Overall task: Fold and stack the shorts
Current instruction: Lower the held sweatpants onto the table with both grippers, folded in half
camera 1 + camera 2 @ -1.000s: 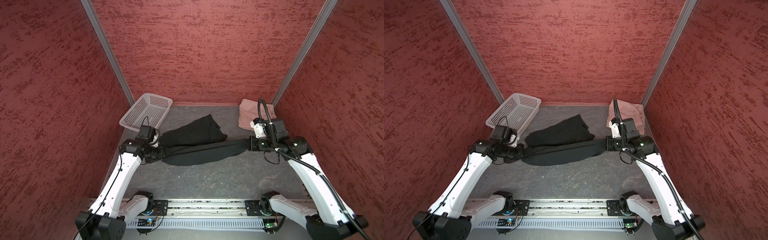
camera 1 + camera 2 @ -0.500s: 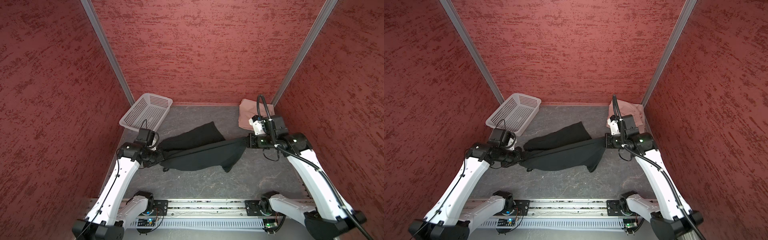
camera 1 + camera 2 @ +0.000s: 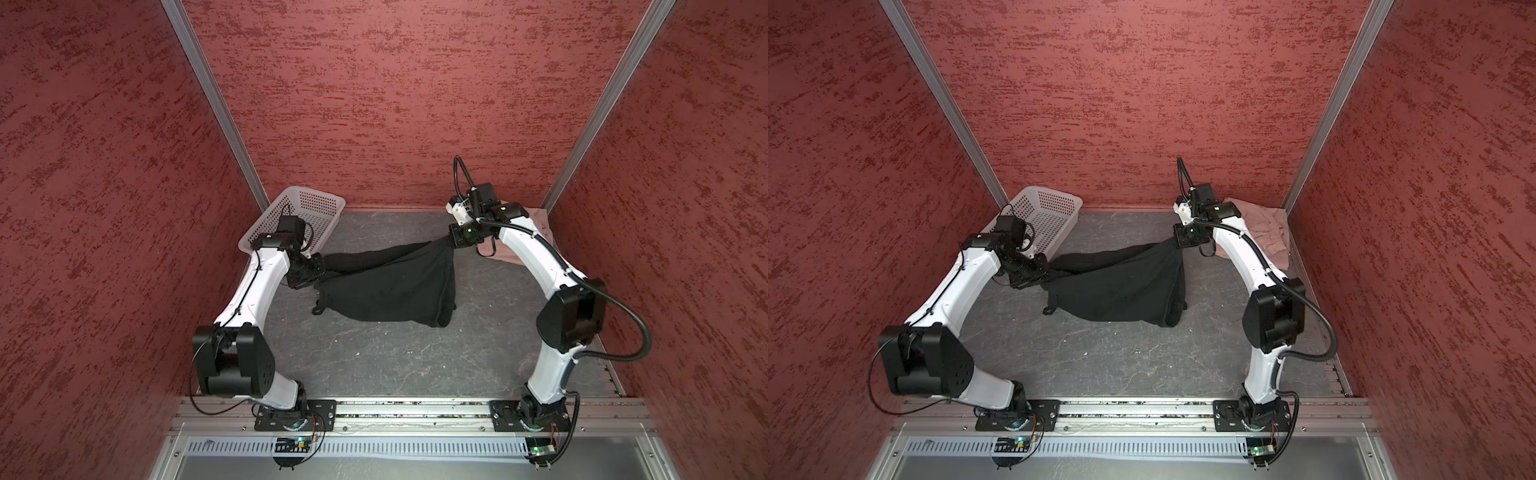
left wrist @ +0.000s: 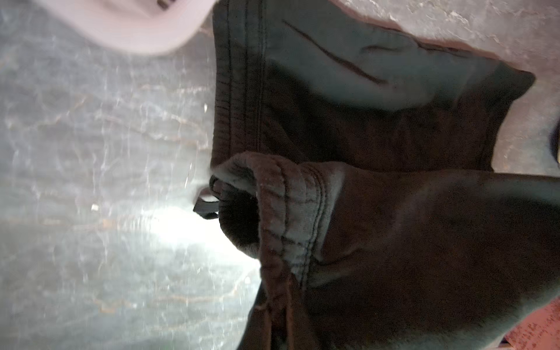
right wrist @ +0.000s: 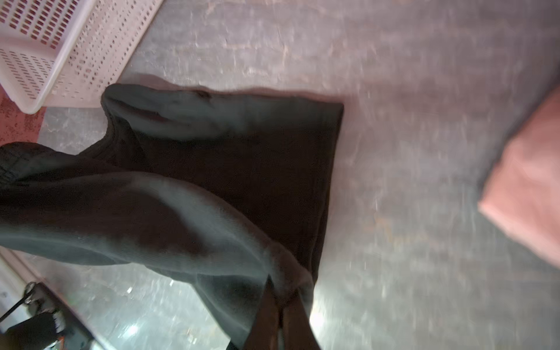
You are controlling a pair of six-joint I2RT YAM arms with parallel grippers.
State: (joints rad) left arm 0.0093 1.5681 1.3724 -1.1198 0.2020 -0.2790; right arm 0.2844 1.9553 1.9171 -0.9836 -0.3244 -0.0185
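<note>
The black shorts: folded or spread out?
Spread out, not folded: the black shorts hang stretched between the left gripper and the right gripper, each shut on an end.

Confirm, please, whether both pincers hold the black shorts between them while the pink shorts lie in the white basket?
Wrong on one point: in both top views the pink shorts lie on the table in the far right corner, not in the white basket.

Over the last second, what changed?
Left fingers and right fingers, both shut on the black shorts, went toward the far wall and the right ones moved inward, carrying the cloth as it hangs between them. Pink shorts and basket stayed put.
</note>
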